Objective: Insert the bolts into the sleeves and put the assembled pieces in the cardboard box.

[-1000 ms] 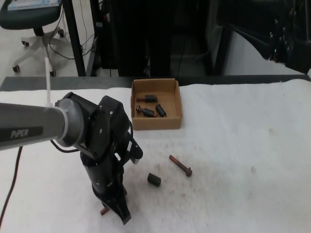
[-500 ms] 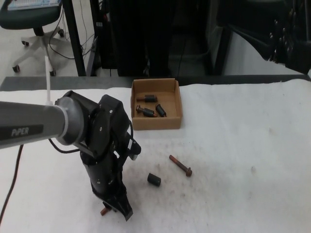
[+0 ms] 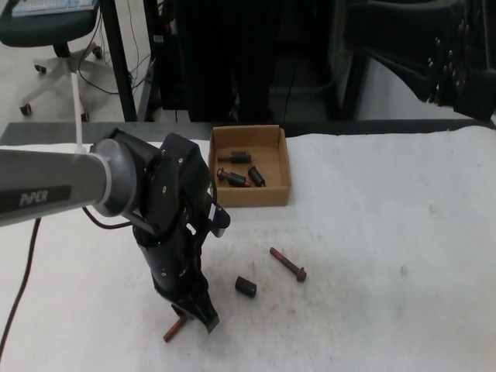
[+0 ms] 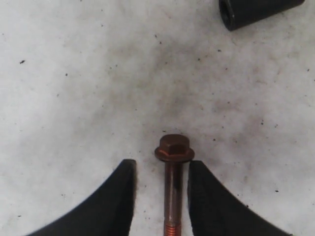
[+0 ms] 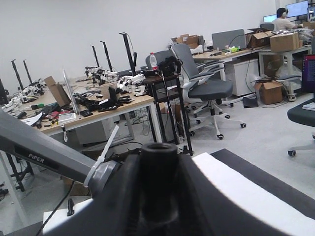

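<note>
One bolt within left pincer; right pincer: sleeve.

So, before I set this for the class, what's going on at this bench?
The left claw straddles a bolt lying on the bench, its fingers open on either side and not gripping it. The right claw holds a sleeve. Another bolt and another sleeve lie loose on the bench. The box already holds some pieces.
</note>
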Controlling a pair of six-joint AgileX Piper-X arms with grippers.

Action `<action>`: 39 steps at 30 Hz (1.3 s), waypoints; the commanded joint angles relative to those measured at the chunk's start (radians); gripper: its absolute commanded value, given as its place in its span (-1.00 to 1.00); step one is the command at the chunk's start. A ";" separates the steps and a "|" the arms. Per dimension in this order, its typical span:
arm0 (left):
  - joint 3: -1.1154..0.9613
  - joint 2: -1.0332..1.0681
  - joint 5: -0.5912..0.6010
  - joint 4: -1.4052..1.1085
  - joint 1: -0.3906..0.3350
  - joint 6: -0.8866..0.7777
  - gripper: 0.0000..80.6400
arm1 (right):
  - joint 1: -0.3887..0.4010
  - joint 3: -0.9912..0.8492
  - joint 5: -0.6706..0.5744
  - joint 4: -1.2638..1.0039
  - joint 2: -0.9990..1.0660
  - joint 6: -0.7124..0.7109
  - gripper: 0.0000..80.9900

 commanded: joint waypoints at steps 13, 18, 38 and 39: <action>-0.006 0.021 0.024 -0.005 0.001 -0.054 -0.16 | -0.002 -0.011 -0.008 -0.001 -0.009 0.000 -0.99; -0.004 0.040 0.024 0.005 0.001 -0.049 -0.16 | -0.002 -0.011 -0.008 -0.001 -0.009 0.000 -0.99; -0.011 0.061 0.015 -0.023 0.001 -0.055 -0.99 | -0.002 -0.011 -0.008 -0.001 -0.009 0.000 -0.99; -0.018 0.059 0.015 -0.026 0.001 -0.097 -0.99 | -0.002 -0.011 -0.008 -0.001 -0.009 0.000 -0.99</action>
